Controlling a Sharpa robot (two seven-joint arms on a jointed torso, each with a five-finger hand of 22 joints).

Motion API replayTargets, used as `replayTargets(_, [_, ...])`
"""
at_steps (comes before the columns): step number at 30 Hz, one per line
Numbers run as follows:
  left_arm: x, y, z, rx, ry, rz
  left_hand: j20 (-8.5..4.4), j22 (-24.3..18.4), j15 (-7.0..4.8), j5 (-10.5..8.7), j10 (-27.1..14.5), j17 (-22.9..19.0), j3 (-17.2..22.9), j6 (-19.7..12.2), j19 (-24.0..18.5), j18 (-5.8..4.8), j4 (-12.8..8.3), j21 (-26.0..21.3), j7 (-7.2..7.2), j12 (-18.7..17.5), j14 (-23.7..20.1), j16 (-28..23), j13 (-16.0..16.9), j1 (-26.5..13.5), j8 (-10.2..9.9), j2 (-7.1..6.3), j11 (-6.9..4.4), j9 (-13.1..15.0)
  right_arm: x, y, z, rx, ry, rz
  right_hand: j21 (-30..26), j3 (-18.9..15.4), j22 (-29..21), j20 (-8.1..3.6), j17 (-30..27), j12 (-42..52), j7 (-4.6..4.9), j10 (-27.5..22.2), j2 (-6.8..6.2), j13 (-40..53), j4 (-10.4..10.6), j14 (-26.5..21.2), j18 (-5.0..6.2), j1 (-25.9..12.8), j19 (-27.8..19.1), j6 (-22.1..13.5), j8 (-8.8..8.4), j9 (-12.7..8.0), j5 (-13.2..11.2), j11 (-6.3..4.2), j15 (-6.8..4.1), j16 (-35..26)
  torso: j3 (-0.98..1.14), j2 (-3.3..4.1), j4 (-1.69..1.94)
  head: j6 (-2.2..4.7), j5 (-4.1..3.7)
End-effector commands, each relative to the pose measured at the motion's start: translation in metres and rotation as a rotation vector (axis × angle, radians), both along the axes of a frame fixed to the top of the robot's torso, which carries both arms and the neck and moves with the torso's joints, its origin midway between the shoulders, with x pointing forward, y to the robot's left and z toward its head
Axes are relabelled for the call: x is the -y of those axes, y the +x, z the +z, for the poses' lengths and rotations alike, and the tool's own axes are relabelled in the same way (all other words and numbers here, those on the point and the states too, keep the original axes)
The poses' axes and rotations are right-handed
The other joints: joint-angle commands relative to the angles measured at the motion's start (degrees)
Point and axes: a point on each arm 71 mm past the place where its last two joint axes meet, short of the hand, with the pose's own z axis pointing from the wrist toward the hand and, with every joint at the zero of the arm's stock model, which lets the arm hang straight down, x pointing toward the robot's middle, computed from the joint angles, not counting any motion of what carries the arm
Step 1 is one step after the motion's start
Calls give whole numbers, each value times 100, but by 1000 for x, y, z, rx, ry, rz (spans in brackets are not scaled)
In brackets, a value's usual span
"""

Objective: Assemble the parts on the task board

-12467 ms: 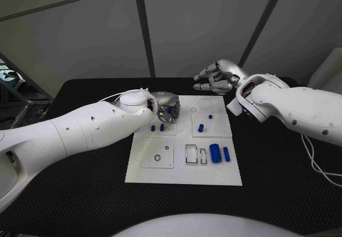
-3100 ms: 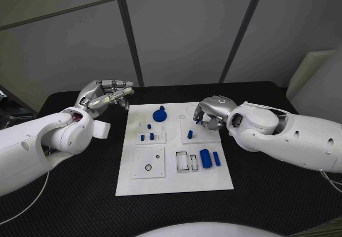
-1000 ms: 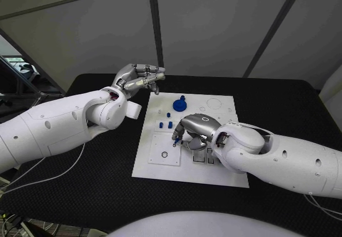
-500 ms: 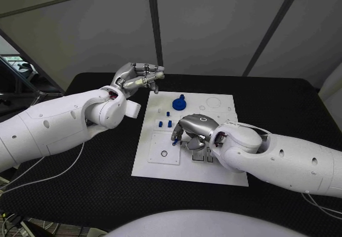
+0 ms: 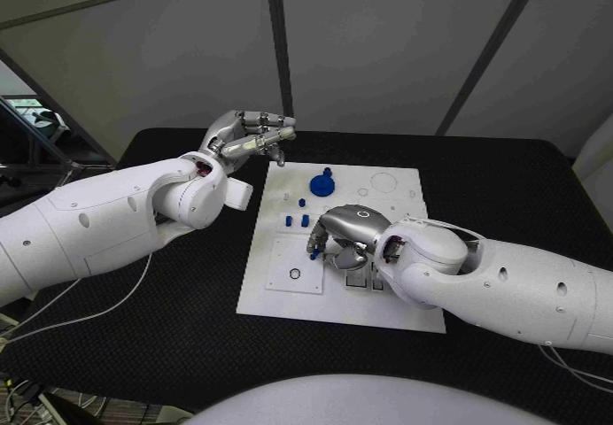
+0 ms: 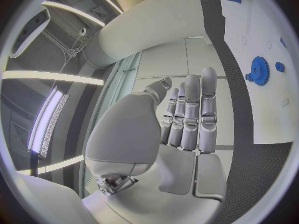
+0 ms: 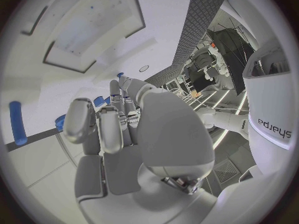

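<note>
I've got my right robot hand (image 5: 343,237) low over the middle of the task board (image 5: 396,305), fingers pinching a small blue peg (image 5: 314,254), while my left robot hand (image 5: 246,135) hovers empty, fingers loosely apart, beyond the board's far-left corner above the bench (image 5: 153,354).

right hand (image 5: 347,237) and arm covering task board (image 5: 399,186) middle, blue gear (image 5: 322,186) flat near far edge, near-left corner bare
</note>
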Motion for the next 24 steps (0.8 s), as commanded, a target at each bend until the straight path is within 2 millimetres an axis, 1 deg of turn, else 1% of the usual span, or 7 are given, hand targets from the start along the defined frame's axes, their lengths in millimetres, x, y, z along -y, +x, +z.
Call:
replayTargets(1, [1, 0, 2, 3, -6, -4, 13, -9, -7, -33, -47, -9, -42, -11, -33, -17, 5, -28, 31, 20, -37, -11, -5, -20, 28, 35, 4, -8, -2, -1, -1, -4, -20, 6, 9, -9, 9, 7, 6, -29, 18, 24, 2, 6, -25, 289, -71, -52, 21, 15, 34, 4, 27, 16, -18, 26, 1, -2, 0, -6, 8])
replayTargets(6, [1, 0, 1, 2, -6, -5, 13, -9, -7, -33, -47, -9, -42, -11, -33, -17, 5, -28, 31, 20, -37, -11, -5, -20, 28, 35, 4, -8, -3, 0, -3, -5, -29, 4, 3, -29, -1, 12, -1, -41, 25, 15, 1, 5, -19, 287, -69, -83, 11, 2, 23, 1, 30, 23, -12, 25, 1, -3, -1, -8, 11])
replayTargets(11, [1, 0, 1, 0, -6, -6, 13, -11, -7, -32, -51, -11, -46, -14, -32, -17, 5, -31, 32, 23, -38, -11, -5, -17, 28, 37, 5, -9, -4, -1, -6, -10, -40, 3, -19, -118, -29, 38, -10, -128, 53, -91, -23, -20, 35, 285, -64, -220, -16, -97, -43, -22, 80, 57, 19, 28, 0, -2, -5, -14, 9])
replayTargets(14, [1, 0, 1, -2, -5, -7, 13, -13, -7, -32, -58, -13, -51, -18, -31, -17, 4, -33, 34, 24, -39, -10, -6, -17, 28, 38, 6, -11, -4, -2, -9, -16, -45, 7, -50, -189, -70, 72, -28, -232, 112, -241, -75, -66, 79, 279, -57, -329, -46, -277, -152, -64, 136, 114, 66, 25, -2, -3, 0, -14, 6])
replayTargets(16, [1, 0, 1, -3, -5, -7, 13, -13, -7, -32, -58, -13, -51, -18, -31, -17, 4, -33, 34, 24, -39, -10, -6, -17, 28, 38, 6, -11, -4, -3, -10, -19, -46, 10, -94, -248, -133, 106, -57, -298, 143, -365, -136, -110, 112, 269, -44, -409, -87, -433, -241, -97, 163, 161, 105, 12, 0, -4, -5, -7, 2])
replayTargets(20, [1, 0, 1, -6, -4, -7, 13, -14, -6, -32, -62, -14, -54, -21, -31, -17, 5, -35, 35, 25, -40, -10, -6, -17, 27, 38, 7, -12, -4, -3, -10, -17, -39, 10, -129, -333, -178, 146, -79, -359, 147, -508, -203, -165, 150, 260, -33, -494, -112, -559, -270, -111, 124, 196, 139, 6, 3, -4, -6, -5, 10])
replayTargets(24, [0, 0, 0, -9, -2, -7, 13, -16, -5, -32, -67, -15, -58, -24, -30, -16, 5, -36, 35, 26, -41, -9, -6, -17, 26, 39, 8, -13, -2, -3, -9, -8, -25, 5, -147, -376, -198, 163, -87, -379, 143, -588, -226, -197, 162, 256, -28, -513, -121, -655, -274, -117, 74, 210, 149, 6, 2, -6, -9, 10, 7])
